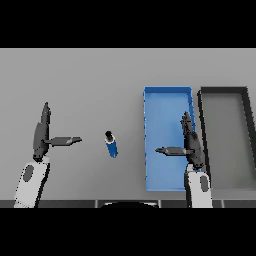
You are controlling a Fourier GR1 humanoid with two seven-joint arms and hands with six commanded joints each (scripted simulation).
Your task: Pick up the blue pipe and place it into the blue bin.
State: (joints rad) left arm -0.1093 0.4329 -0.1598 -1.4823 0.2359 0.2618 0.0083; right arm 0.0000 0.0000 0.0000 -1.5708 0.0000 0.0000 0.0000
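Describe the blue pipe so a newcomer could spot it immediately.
Start at the blue bin on the grey table. Just to its left, apart from it, lies the blue pipe, between the two hands. It is a short cylinder with a dark end, the only loose item.

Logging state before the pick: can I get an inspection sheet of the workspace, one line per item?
Surface: grey table, flat, no marks seen.
Job's things: blue pipe lies on the table left of the blue bin, apart from it, dark end pointing away from the robot. The bin holds nothing visible.
Clutter: dark grey bin right of the blue one, close alongside; contents, nothing seen.
Hands: left hand open over the table left of the pipe, thumb toward it, not touching. Right hand open above the blue bin's right side, holding nothing.
Cables: nothing seen.
Surroundings: nothing seen beyond the table.
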